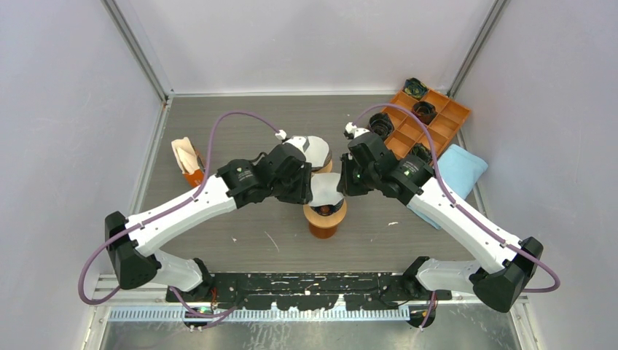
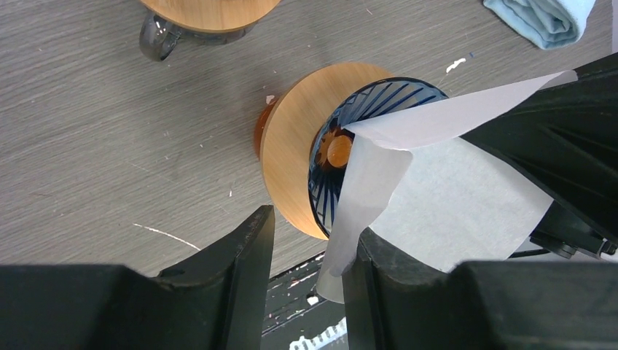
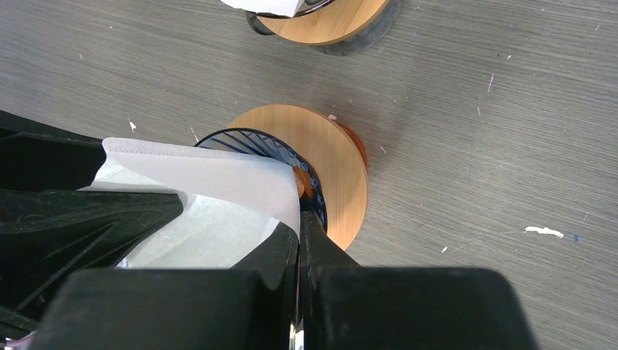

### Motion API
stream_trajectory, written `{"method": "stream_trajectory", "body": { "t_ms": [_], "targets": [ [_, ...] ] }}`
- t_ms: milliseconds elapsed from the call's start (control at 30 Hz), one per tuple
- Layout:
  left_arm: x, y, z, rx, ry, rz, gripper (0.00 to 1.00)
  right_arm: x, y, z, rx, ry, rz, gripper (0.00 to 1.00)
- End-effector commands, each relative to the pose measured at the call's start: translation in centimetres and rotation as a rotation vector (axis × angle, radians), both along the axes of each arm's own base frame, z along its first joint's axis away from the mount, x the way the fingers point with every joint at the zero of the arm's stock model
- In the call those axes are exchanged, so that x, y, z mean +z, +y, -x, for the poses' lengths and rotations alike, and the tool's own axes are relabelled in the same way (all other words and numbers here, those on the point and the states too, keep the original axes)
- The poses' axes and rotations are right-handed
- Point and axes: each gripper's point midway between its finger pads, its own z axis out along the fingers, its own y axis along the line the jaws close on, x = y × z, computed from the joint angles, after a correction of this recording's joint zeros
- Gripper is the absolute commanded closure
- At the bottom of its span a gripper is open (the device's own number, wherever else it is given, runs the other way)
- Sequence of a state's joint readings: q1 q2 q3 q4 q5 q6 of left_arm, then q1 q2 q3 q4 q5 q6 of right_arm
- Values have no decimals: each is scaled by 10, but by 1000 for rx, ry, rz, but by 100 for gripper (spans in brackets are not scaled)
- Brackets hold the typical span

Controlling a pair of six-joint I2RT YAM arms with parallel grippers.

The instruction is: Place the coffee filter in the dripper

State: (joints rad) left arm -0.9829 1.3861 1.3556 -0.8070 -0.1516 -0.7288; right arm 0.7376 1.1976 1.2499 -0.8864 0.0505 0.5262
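Right wrist view: your right gripper (image 3: 300,222) had jaws clamped on coffee filter (image 3: 218,179) rim, just over dripper (image 3: 339,160) at worktop (image 3: 474,109) centre; left gripper (image 2: 313,226) jaws stood apart. Paper prob. light, floppy, tearable: pinch edge only.

A white coffee filter (image 2: 459,197) meets a dripper (image 2: 324,157) whose dark blue ribs radiate like a sunburst, ringed by a honey-toned wood collar over an amber-orange base. The worktop (image 2: 109,146) shows grey wood grain flecked with white. The cloth (image 1: 459,169) is sky blue, the tray (image 1: 455,109) orange. The left arm (image 1: 197,204) and right arm (image 1: 452,215) wear white and black, with purple cables (image 1: 233,117).
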Motion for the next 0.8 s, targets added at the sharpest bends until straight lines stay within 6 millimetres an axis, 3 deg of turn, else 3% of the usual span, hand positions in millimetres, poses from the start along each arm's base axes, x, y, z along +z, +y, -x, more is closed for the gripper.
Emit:
{"method": "stream_trajectory", "body": {
  "t_ms": [0,433,767],
  "targets": [
    [11,-10,0,-27,4,42,60,10,6,-6,25,-40,-30,93],
    [13,-13,1,-44,8,46,53,18,8,-3,58,-58,-41,72],
    [7,-10,-1,-36,11,23,46,12,1,-6,51,-64,2,64]
  ]
}}
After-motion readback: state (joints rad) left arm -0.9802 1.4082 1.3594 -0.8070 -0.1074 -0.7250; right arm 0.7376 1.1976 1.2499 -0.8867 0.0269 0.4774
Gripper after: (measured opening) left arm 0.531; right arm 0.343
